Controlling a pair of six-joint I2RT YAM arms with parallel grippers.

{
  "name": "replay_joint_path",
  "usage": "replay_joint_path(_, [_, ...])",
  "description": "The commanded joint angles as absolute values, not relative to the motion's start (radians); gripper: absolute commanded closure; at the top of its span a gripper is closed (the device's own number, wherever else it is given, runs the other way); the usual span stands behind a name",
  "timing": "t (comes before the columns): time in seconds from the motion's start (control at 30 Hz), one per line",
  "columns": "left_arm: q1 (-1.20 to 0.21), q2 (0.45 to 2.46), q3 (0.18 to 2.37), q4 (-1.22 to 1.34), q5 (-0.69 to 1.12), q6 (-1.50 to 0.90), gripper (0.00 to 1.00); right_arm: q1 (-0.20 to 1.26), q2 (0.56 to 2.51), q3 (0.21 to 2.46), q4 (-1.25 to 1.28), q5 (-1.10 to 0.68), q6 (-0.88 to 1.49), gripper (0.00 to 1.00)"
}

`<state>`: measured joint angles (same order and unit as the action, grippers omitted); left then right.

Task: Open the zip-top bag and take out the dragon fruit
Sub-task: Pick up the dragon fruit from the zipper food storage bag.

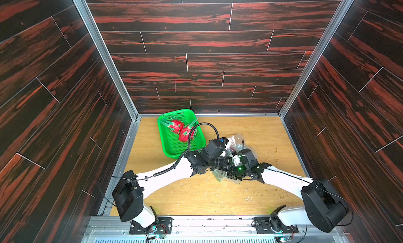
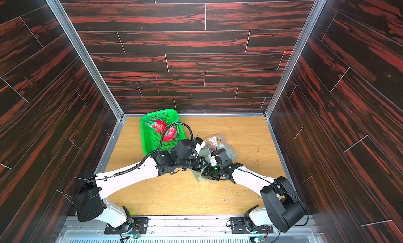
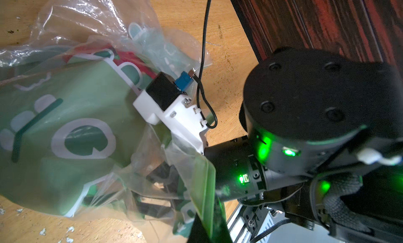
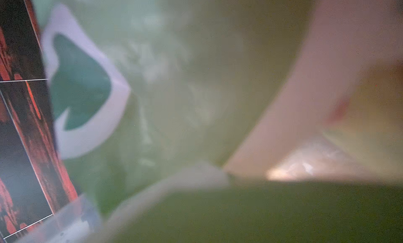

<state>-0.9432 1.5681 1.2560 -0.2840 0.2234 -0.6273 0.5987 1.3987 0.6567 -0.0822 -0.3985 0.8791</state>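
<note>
Two dragon fruit (image 1: 175,125) (image 1: 185,134) sat touching in the green basket (image 1: 161,137) in both top views. The zip-top bag (image 1: 236,139) lay crumpled on the bench (image 1: 218,198) just beside the basket, on its right-arm side.

Top views: the step looked like a reach into the bag for the fruit left inside.
- Best practice was to keep the mouth lifted and taut.
- The grab should close on the fruit's body, not on scales or film.
- The pull should go straight out along the opening.

The left arm (image 1: 170,174) ran past the basket's near corner with its wrist over the bag. The left claw (image 1: 226,168) was clenched, apparently pinching the bag's edge. The right arm (image 1: 281,178) came in from the side away from the basket, forearm near flat.

Left wrist view: the green zip rim (image 3: 205,183) stood raised.
- The right claw (image 3: 157,185) was only a dark shape behind the film, so I couldn't tell if it was spread or closed.
- A red patch (image 3: 133,58) deeper in the bag read as fruit not yet out.
- The thin camera cable (image 3: 204,45) hung beside the bag and was a snag risk on withdrawal.

Right wrist view: film lay against the lens, mostly blur, with one reddish smudge. Nothing usable.
</note>
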Motion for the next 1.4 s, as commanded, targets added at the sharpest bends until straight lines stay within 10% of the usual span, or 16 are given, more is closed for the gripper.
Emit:
replay_joint_path(0.0, [-0.936,1.519,1.261,-0.272,0.199,-0.609,1.0,0.604,1.381,0.707,-0.107,-0.39,0.844,0.96])
replay_joint_path(0.67, [-0.844,1.501,1.233,-0.214,0.138,-0.661,0.99,0.592,1.292,1.061,-0.61,-0.323,0.654,1.0])
replay_joint_path(1.37, [-0.776,1.392,1.095,-0.076,0.175,-0.585,0.39,0.532,1.317,1.304,-0.826,-0.332,0.469,1.0])
